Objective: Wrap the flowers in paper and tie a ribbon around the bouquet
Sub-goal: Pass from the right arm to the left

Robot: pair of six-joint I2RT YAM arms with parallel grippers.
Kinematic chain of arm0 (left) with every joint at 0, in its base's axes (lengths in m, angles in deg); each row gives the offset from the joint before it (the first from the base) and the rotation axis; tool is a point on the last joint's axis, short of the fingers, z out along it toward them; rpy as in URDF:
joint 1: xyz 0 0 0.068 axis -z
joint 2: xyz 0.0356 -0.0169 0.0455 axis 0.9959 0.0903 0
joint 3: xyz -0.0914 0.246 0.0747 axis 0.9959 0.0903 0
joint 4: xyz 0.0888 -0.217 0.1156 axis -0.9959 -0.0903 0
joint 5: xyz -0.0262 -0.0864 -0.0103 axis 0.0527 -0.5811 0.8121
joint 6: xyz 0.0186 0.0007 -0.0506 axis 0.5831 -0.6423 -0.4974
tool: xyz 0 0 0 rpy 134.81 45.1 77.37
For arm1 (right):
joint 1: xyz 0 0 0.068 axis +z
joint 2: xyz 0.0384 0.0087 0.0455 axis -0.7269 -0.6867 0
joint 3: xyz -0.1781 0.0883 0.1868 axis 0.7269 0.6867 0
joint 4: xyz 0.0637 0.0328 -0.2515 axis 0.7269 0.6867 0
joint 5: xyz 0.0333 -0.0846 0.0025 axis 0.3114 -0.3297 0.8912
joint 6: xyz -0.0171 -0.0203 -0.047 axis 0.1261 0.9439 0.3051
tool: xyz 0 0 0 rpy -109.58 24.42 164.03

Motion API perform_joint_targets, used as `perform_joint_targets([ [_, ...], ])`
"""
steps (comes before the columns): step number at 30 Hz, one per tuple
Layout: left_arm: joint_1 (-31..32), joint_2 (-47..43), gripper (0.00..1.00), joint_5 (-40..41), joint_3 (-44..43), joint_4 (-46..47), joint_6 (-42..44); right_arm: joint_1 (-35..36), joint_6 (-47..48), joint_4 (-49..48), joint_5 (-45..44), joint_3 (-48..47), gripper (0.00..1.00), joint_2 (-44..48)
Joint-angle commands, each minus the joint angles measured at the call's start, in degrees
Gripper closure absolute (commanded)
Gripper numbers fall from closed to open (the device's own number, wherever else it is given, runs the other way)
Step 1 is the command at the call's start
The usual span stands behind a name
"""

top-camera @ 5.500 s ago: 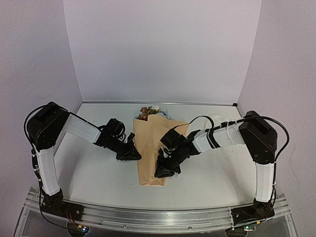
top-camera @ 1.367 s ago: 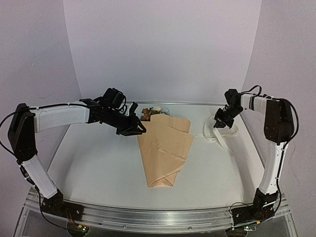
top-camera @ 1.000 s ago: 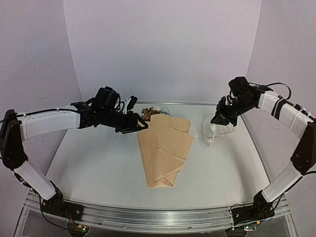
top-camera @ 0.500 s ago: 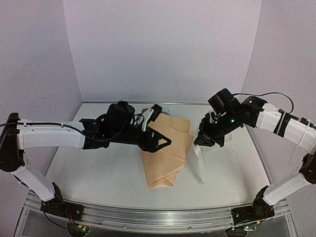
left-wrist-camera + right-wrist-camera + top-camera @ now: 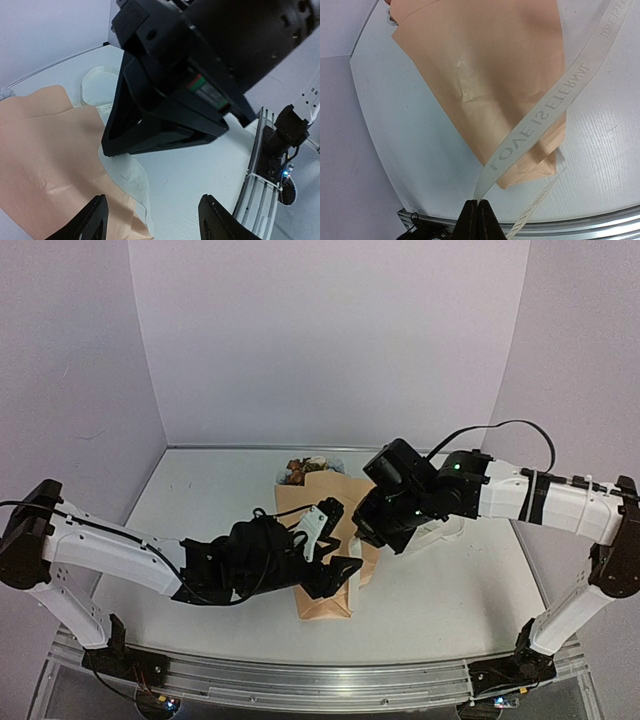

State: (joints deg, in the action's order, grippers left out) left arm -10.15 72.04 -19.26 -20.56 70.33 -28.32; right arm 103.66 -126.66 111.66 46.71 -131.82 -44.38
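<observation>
The bouquet (image 5: 322, 502) lies along the table's middle as a tan paper (image 5: 490, 75) cone with its narrow end toward the arms. Flowers (image 5: 304, 468) show at its far, wide end. My right gripper (image 5: 479, 204) hangs above the cone's right edge, shut on the cream ribbon (image 5: 545, 115). The lettered band runs up across the cone and a loose tail (image 5: 535, 205) drops beside it. My left gripper (image 5: 155, 225) is open low over the cone's narrow end, close under the right gripper (image 5: 165, 115). A length of ribbon (image 5: 125, 175) hangs down between its fingers.
More ribbon sits in a loose heap (image 5: 442, 528) on the white table (image 5: 200, 500), right of the cone. Both arms cross over the table's middle. A metal rail (image 5: 300, 680) runs along the near edge, and pale walls enclose the back and sides.
My left arm swung from the back left to the cone's near end and its jaws widened. My right arm carried the ribbon from the right side to above the cone.
</observation>
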Motion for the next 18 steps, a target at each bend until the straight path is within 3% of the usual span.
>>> perform_joint_targets([
  [1, -0.01, 3.3, 0.37, 9.78, -0.6, 8.39, 0.63, 1.75, -5.25, -0.53, -6.04, -3.37, 1.0, -0.33],
  [11, -0.18, 7.01, 0.46, 10.94, -4.01, 9.5, 0.45, 3.0, -6.01, -0.78, -7.35, -3.13, 1.0, 0.4],
  [16, -0.26, 8.38, 0.62, 8.52, -5.53, 9.53, 0.32, 3.14, -6.32, -1.6, -7.63, -1.21, 1.0, 2.07],
  [18, -0.36, 8.68, 0.75, 8.05, -6.05, 9.34, 0.21, 3.17, -6.41, -2.11, -7.66, -0.05, 1.0, 3.04],
])
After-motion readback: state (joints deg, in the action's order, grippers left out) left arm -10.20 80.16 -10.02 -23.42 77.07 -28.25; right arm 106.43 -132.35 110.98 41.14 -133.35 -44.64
